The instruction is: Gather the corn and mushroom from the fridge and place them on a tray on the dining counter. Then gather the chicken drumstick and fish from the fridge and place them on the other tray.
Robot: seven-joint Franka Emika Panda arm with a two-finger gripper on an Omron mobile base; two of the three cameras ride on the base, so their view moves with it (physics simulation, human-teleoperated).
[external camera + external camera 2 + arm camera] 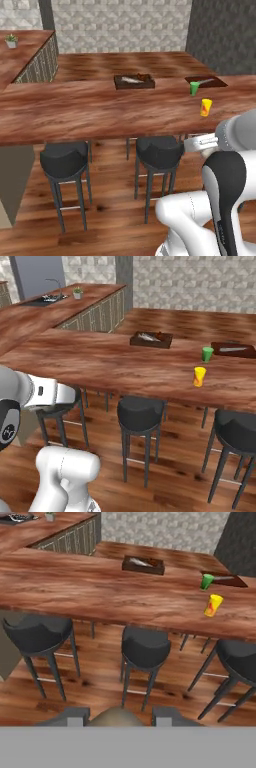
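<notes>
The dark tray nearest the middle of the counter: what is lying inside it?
Inside the tray lies a pale grey, elongated thing, probably the fish, with a small reddish-brown piece beside it. Anything behind the tray's near rim is hidden.

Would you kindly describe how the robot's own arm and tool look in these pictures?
The arm is built of rounded glossy white shells with dark, nearly black joint sections; a small round emblem marks the dark joint in the right base view. The tool ends in two small, blocky grey fingertips. No cables are visible.

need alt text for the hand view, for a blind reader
A long wooden dining counter holds two dark trays, a green cup and a yellow cup. Three black stools stand below it; something tan sits between the fingers.
</notes>
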